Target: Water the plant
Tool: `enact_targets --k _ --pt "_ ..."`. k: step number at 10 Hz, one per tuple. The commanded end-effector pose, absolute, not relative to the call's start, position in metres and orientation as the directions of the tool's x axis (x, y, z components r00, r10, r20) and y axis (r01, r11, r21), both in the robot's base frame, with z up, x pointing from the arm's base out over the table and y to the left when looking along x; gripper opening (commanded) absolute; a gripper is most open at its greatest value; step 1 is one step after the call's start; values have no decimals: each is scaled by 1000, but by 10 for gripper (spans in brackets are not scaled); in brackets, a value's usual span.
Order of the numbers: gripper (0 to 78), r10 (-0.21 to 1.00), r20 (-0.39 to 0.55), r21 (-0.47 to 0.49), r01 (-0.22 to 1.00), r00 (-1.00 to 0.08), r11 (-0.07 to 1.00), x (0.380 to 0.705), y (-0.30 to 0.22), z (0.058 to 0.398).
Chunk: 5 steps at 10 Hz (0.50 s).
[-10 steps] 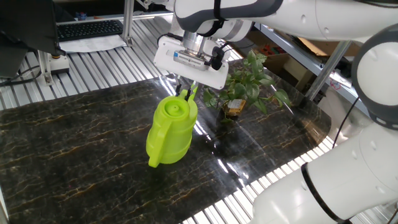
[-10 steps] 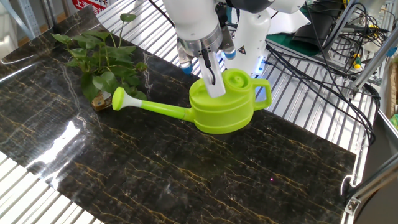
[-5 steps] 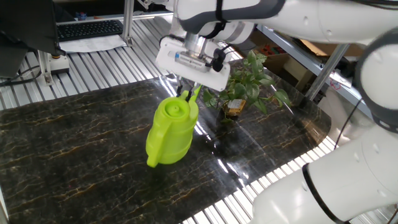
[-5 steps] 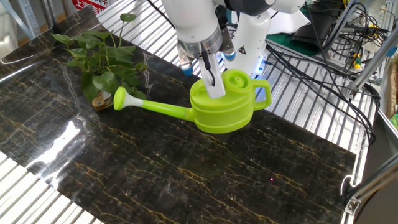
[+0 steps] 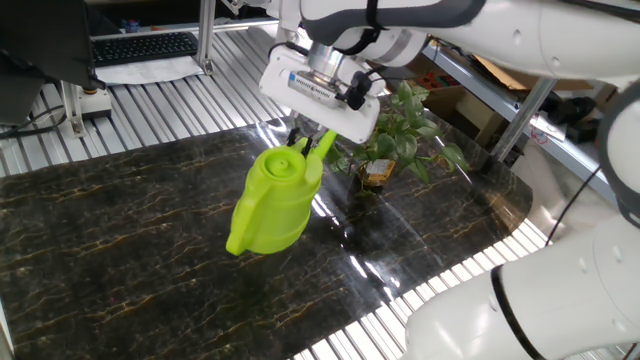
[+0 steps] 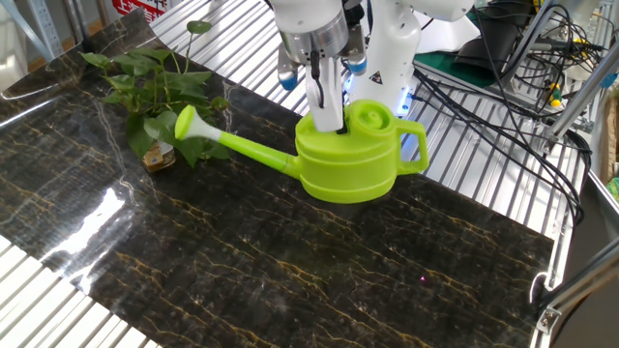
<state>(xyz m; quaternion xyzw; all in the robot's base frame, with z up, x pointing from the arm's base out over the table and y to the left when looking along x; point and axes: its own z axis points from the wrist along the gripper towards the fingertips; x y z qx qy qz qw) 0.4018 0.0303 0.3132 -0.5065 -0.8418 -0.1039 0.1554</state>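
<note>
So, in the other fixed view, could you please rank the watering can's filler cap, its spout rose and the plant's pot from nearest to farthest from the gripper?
1. Filler cap: just beside the gripper.
2. Spout rose: out at the spout's end, toward the plant.
3. Pot: farthest, under the leaves.

Both cameras sit high and fairly close, angled down on the dark marble worktop [image 5: 120, 220] from opposite sides: one faces the monitor and keyboard [image 5: 145, 46] end, the other the cable-strewn end, sharing the watering can [image 6: 348, 164], plant [image 6: 160, 97] and worktop middle.
</note>
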Motion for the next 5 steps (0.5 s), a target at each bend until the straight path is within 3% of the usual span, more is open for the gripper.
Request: enact_targets --k 1,5 --pt "11 844 358 31 908 -400 418 403 30 316" --pt "11 887 338 33 946 -315 324 410 30 318"
